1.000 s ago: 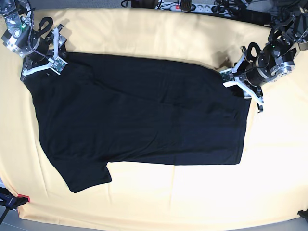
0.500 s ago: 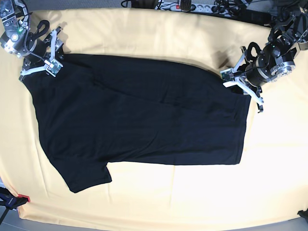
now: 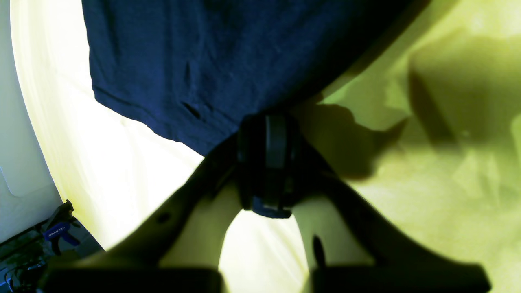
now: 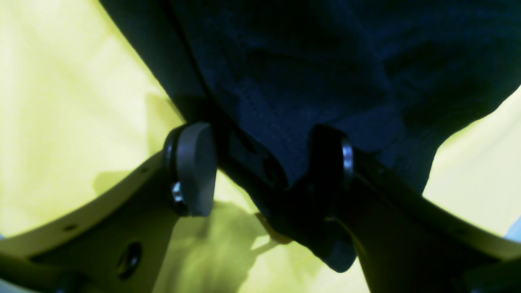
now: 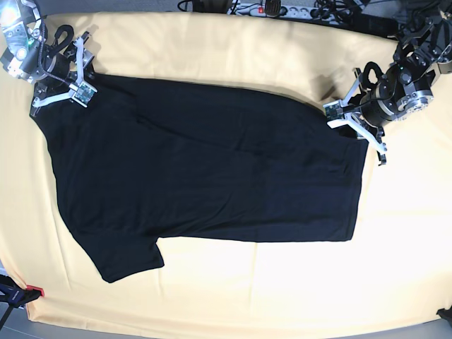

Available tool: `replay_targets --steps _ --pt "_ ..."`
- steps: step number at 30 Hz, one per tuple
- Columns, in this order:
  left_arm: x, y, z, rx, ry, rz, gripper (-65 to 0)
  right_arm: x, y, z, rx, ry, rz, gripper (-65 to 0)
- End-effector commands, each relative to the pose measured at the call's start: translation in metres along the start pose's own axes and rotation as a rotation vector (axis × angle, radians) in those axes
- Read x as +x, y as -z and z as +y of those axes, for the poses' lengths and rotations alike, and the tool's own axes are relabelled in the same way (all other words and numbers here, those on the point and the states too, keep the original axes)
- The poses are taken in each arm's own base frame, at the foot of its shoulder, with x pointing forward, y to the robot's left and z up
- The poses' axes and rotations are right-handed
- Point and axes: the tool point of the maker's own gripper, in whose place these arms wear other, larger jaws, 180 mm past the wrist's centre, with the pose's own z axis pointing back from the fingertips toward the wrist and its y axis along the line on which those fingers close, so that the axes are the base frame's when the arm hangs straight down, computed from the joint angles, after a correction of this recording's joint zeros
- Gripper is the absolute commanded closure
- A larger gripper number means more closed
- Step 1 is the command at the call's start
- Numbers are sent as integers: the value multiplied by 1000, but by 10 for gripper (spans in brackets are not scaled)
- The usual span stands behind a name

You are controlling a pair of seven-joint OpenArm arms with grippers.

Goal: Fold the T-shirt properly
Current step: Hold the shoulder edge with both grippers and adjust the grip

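The black T-shirt [image 5: 205, 176] lies flat, plain side up, on the pale yellow cloth [image 5: 247, 296], with one sleeve toward the front left. My left gripper [image 5: 351, 126] is at the shirt's back right corner. In the left wrist view its pads [image 3: 266, 134] are together, shut on the edge of the T-shirt [image 3: 203, 61]. My right gripper [image 5: 62, 90] is at the shirt's back left corner. In the right wrist view the gripper [image 4: 260, 162] has its fingers apart, straddling a bunched fold of the T-shirt [image 4: 325, 61].
A power strip and cables [image 5: 275, 10] run along the back edge. A dark clamp [image 5: 18, 293] sits at the front left corner, and another clamp [image 3: 57, 232] shows beyond the cloth's edge in the left wrist view. Yellow cloth surrounds the shirt on every side.
My right gripper has shifted slightly toward the back left, over the shirt's corner. The left gripper has stayed in place at the right corner. The shirt has barely moved.
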Motion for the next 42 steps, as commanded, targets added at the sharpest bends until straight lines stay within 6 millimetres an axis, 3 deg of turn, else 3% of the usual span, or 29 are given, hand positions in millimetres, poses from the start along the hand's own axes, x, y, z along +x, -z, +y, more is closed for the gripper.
replay_targets --steps 1,10,17,22,29,31,35,42 --pt "0 -5 12 34 13 -1 -42 -2 -4 -3 -2 -20 16 -377" --pt "1 -5 11 30 9 -4 -42 2 -16 0 40 -65 24 -380" --pt "1 -5 11 30 9 -4 -42 9 -13 -4 22 -52 -32 -379" --pt "0 -5 11 30 9 0 -42 -7 1 -16 -24 -52 -25 -379" --pt "0 -5 12 30 9 3 -42 -17 0 -37 -132 -19 21 -367" --pt "0 -5 12 30 9 2 -42 -17 0 -38 -137 -13 20 -285" --pt "0 -5 12 32 10 3 0 -17 0 -39 -143 -8 20 -2" --pt "0 -12 25 88 17 14 0 -15 -8 -47 -198 -38 60 0"
